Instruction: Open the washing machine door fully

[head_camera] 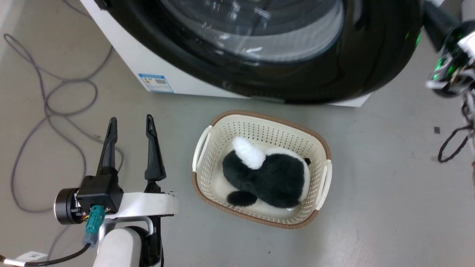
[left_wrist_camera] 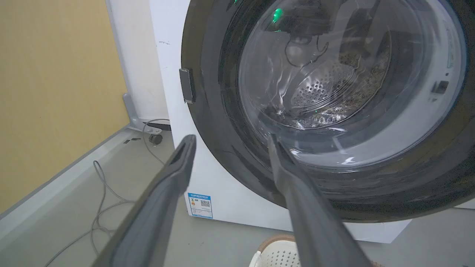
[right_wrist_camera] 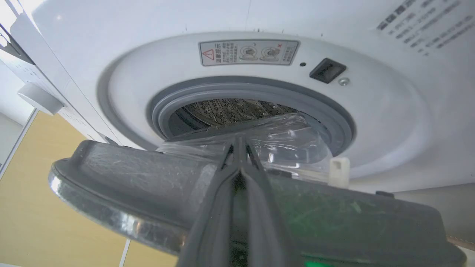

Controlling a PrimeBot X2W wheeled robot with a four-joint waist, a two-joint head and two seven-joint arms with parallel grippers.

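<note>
Basket (head_camera: 259, 128) before washing machine (head_camera: 130, 55)

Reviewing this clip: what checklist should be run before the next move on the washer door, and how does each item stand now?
1. washing machine door unlatched: ok, a gap shows to the washing machine.
2. Door fully open: not ok, only ajar.
3. right end effector placed on the door: ok, shut, fingers lying over its inner face.
4. left end effector clear of the door: ok, open, low, apart.
5. basket with plush toy clears the swing: cannot tell.
</note>
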